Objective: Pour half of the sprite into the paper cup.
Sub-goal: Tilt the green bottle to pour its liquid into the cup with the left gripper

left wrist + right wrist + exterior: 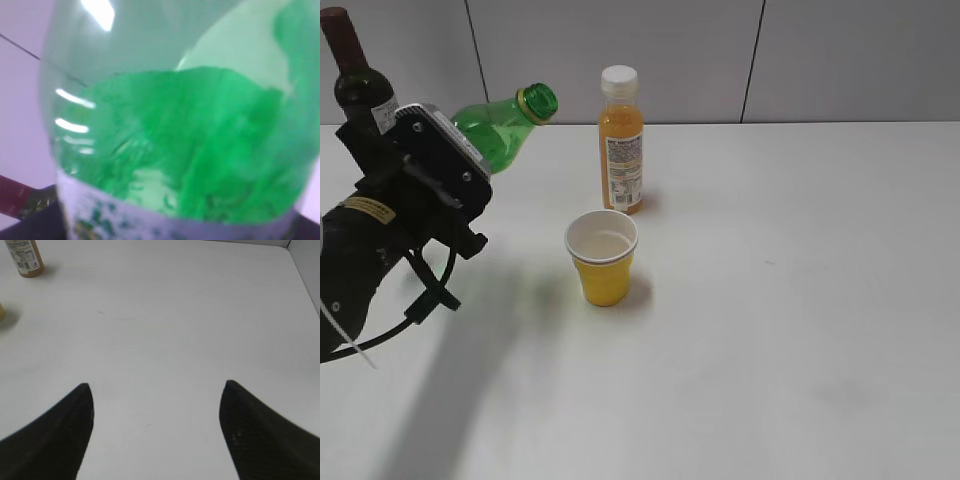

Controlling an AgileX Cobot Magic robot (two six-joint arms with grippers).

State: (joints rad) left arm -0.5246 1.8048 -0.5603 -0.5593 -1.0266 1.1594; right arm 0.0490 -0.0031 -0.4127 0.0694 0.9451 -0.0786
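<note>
The sprite (495, 128) is a clear-green bottle with a green cap, held off the table and tilted, its mouth pointing up and right. It fills the left wrist view (200, 140), where its white label band runs along the bottom. My left gripper (455, 160) is shut on its body; the fingers are hidden behind the wrist housing. The paper cup (602, 258), yellow outside and white inside, stands upright on the table, to the right of and below the bottle's mouth, apart from it. My right gripper (157, 390) is open and empty above bare table; it is out of the exterior view.
An orange juice bottle (621, 140) with a white cap stands just behind the cup and also shows in the right wrist view (24, 259). A dark wine bottle (358, 80) stands at the far left behind my left arm. The white table (800, 300) meets a grey wall at the back.
</note>
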